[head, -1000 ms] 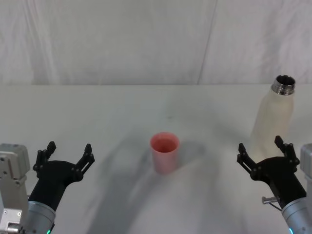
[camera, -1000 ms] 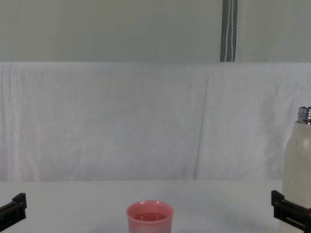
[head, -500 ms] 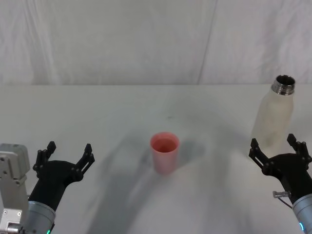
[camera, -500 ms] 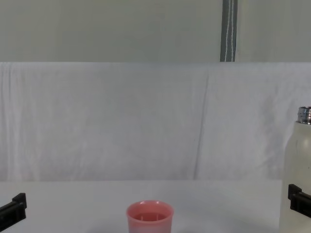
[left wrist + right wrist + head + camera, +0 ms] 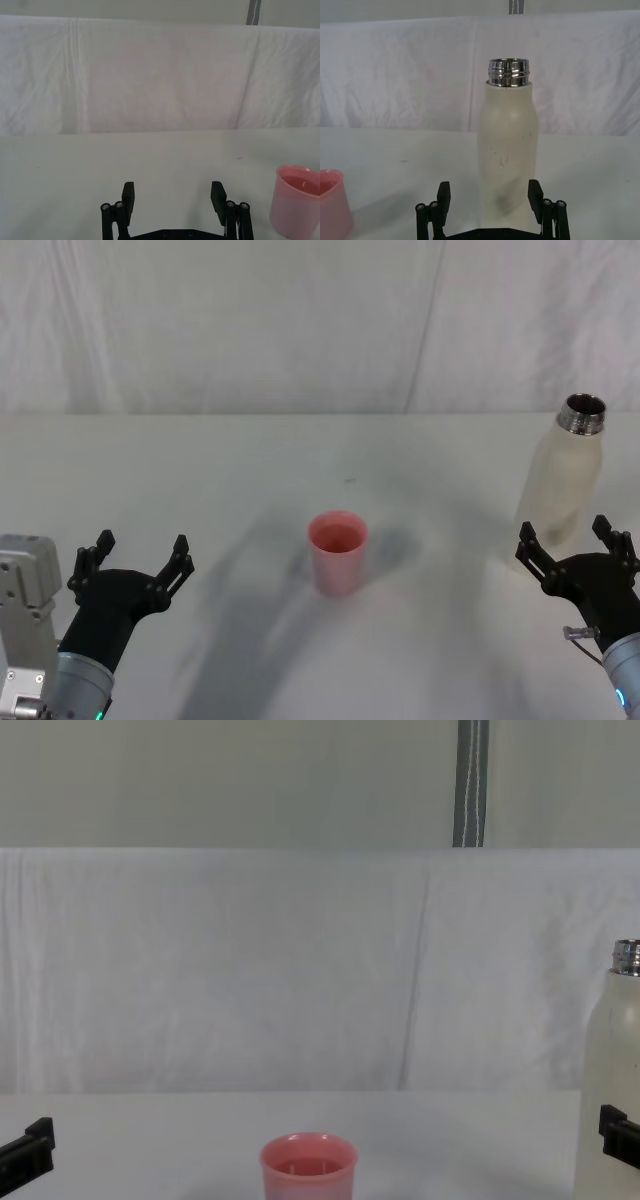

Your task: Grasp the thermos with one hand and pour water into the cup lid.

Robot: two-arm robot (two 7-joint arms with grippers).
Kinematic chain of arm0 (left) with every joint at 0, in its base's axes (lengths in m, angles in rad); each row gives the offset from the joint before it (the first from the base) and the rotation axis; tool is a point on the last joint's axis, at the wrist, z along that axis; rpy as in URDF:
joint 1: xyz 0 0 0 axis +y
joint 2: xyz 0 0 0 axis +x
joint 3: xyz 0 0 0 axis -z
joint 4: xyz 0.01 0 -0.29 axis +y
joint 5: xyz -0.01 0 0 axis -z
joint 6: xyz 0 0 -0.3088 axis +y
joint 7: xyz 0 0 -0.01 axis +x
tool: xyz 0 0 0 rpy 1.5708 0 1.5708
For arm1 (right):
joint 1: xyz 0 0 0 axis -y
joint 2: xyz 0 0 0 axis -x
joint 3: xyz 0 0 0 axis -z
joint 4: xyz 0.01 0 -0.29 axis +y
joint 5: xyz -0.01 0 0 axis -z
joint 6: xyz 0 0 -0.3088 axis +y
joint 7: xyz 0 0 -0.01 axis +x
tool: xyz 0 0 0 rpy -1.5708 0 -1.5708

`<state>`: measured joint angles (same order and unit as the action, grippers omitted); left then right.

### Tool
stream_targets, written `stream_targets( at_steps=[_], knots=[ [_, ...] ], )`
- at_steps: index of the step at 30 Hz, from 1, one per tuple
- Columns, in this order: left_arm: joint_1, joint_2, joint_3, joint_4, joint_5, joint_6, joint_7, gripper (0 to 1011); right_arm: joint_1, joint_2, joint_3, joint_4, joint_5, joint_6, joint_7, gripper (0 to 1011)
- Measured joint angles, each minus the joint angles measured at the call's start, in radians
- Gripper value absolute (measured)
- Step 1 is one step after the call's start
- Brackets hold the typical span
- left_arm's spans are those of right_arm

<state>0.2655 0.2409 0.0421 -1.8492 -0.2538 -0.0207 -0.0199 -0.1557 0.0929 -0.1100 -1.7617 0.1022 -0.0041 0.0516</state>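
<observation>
The cream-white thermos (image 5: 560,484) stands upright and uncapped at the table's right side; it also rises at the right edge of the chest view (image 5: 610,1090) and fills the centre of the right wrist view (image 5: 508,152). My right gripper (image 5: 577,546) is open just in front of its base, fingers (image 5: 536,195) spread to either side and not touching it. The pink cup lid (image 5: 338,551) stands mid-table, also seen as the cup lid (image 5: 308,1169) in the chest view and the cup lid (image 5: 296,201) in the left wrist view. My left gripper (image 5: 138,553) rests open at the near left.
A white cloth backdrop (image 5: 300,320) hangs behind the white table (image 5: 230,470). A grey pole (image 5: 471,782) stands behind the cloth.
My right gripper has shifted to the right and now lines up with the thermos base. The left arm, the cup lid and the thermos have not moved.
</observation>
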Motion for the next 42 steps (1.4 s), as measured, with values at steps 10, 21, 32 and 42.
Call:
stream_targets(
  at_steps=[10, 21, 32, 42],
  knots=[
    [0.000, 0.000, 0.000, 0.000, 0.000, 0.000, 0.000, 1001, 0.016, -0.007, 0.010, 0.025, -0.024, -0.002, 0.017, 1001],
    [0.000, 0.000, 0.000, 0.000, 0.000, 0.000, 0.000, 1001, 0.040, -0.001, 0.022, 0.058, -0.039, -0.004, 0.035, 1001],
    [0.000, 0.000, 0.000, 0.000, 0.000, 0.000, 0.000, 1001, 0.075, -0.004, 0.032, 0.095, -0.032, -0.023, 0.046, 1001],
    [0.000, 0.000, 0.000, 0.000, 0.000, 0.000, 0.000, 1001, 0.099, -0.008, 0.041, 0.124, -0.017, -0.029, 0.051, 1001]
  ],
)
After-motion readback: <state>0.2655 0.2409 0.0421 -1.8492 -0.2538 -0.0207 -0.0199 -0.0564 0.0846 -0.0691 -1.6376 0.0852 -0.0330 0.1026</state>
